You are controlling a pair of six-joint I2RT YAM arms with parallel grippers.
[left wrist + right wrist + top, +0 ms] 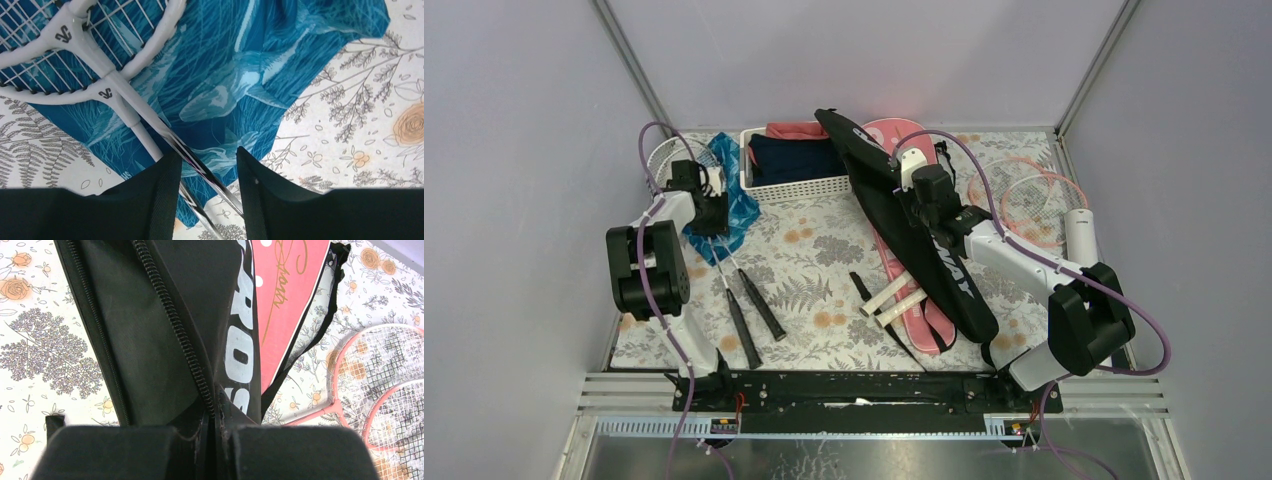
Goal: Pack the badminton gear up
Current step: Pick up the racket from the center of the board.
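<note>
**A:** How did the left gripper (206, 152) stand?

**B:** Its jaws were partly apart. They straddled the thin shaft of one white racket (107, 82), and the other racket's shaft ran under the left finger. The racket heads lay on a blue patterned cloth (250, 65) at the back left of the flowered tablecloth (350, 100). Their black handles (742, 328) pointed toward the near edge.

**A:** And the right gripper (217, 430)?

**B:** It was clamped tight, with the zipper edge of the black bag (150, 315) pinched between its fingers. That bag ran slantwise across the middle of the table and lay partly over the pink bag (285, 290). Two white handles (894, 300) rested on the pink bag's near end.

**A:** Where was the other gear?

**B:** Two pink rackets (380, 365) lay just right of the bags, their heads overlapping. The white shuttlecock tube (1079, 235) lay at the right edge. A white basket (794, 185) holding clothes sat at the back, between the blue patterned cloth and the black bag.
</note>
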